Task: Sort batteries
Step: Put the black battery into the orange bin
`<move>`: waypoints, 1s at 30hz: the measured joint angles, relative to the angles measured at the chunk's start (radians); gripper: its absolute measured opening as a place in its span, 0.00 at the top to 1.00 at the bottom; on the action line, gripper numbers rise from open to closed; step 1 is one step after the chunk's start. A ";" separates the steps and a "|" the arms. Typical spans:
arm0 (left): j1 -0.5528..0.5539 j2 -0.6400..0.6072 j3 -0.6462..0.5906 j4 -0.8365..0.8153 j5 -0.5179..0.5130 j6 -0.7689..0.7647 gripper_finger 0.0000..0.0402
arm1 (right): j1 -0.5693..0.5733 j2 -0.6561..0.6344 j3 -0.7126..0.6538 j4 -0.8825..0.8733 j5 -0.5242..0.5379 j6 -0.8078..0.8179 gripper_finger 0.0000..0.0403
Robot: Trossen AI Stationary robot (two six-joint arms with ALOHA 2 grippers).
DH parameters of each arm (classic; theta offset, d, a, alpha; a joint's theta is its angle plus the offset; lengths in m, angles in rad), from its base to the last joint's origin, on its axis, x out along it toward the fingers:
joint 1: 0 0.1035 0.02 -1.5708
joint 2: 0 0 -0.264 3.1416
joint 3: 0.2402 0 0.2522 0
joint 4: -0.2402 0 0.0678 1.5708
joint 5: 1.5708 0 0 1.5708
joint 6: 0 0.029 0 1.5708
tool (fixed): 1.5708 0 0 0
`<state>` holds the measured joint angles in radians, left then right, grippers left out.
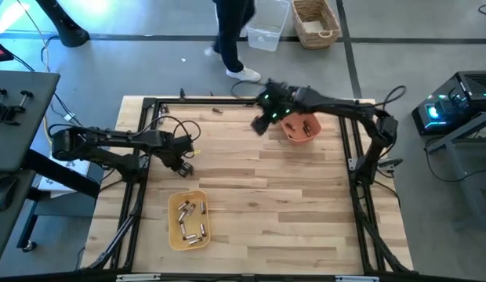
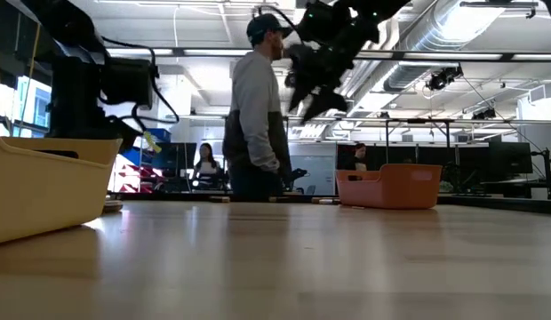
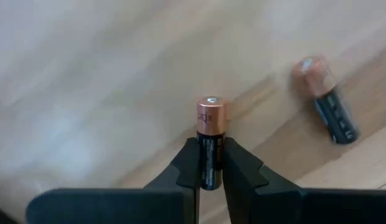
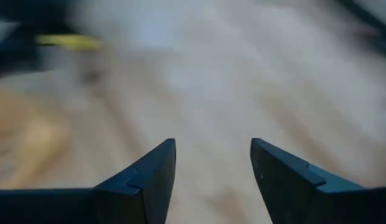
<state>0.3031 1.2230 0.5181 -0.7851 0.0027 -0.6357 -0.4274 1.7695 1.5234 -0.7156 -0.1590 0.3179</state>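
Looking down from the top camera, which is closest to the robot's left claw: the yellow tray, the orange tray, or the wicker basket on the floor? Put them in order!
From the left gripper:
1. Yellow tray, just past the claw, toward the table's front edge.
2. Orange tray, across the table under the right arm.
3. Wicker basket, off the table on the floor, farthest.

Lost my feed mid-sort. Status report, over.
Left gripper shut on a battery. Right gripper open, empty, beside orange tray. Another battery loose on table. Nothing blocking.
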 joint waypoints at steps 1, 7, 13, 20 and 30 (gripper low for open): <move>0.001 -0.019 0.013 -0.006 -0.014 0.001 0.93 | -0.025 -0.008 0.000 -0.047 0.043 0.007 0.50; 0.028 -0.156 0.115 0.006 -0.032 0.001 0.93 | -0.227 -0.011 -0.092 -0.193 0.112 0.035 0.55; 0.038 -0.153 0.260 0.068 -0.058 0.032 0.93 | -0.354 -0.041 -0.197 -0.223 0.284 0.044 0.88; 0.038 0.007 0.367 0.272 -0.065 0.078 0.93 | -0.451 -0.144 -0.195 -0.144 0.361 0.058 0.99; 0.030 0.387 0.626 0.579 0.040 0.201 0.93 | -0.610 -0.107 -0.313 -0.150 0.353 0.074 1.00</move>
<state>0.3331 1.6096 1.1442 -0.2061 0.0427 -0.4349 -1.0371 1.6627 1.2103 -0.8660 0.1936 0.3916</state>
